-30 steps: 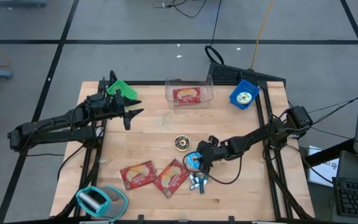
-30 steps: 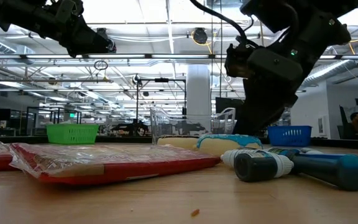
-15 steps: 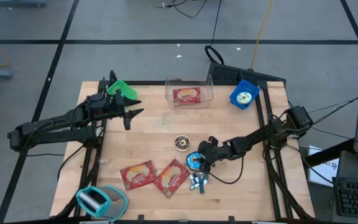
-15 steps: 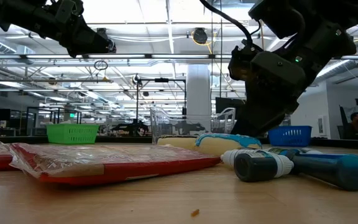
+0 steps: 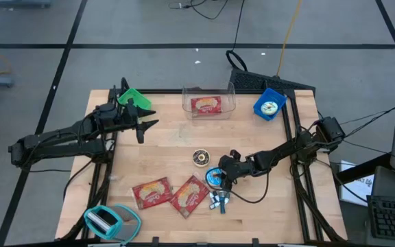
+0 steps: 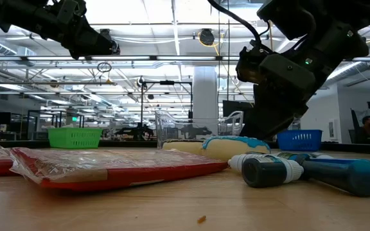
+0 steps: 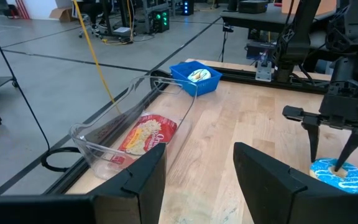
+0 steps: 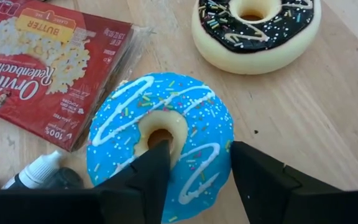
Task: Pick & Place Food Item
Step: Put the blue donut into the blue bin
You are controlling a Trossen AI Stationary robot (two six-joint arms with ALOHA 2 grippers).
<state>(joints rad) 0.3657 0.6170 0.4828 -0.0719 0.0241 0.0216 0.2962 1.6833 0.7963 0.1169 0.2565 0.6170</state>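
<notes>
I have the right gripper (image 8: 194, 165) down over the blue doughnut (image 8: 160, 140), which lies flat on the table (image 5: 170, 147) near its middle, just beside a chocolate doughnut (image 8: 257, 31) and touching the corner of a red popcorn packet (image 8: 45, 68). One finger (image 8: 151, 168) sits at the doughnut's centre hole, the other (image 8: 260, 174) outside its rim, so the jaws straddle one side of the ring, part open, with nothing yet held. The left gripper (image 7: 194, 171) waits raised near the table's left rear, jaws open and empty, facing the clear bin (image 7: 135, 134) that holds a popcorn packet, with the small blue basket (image 7: 196, 78) beyond.

Risks I note:
- The grip covers only one side of the ring. On lifting, the doughnut may swing or slip out.
- The inner finger may ride on the icing rather than enter the hole, so the jaws could close on top and push the doughnut away.
- The packet and the small bottles (image 8: 39, 171) lie close by and could be dragged along.
</notes>
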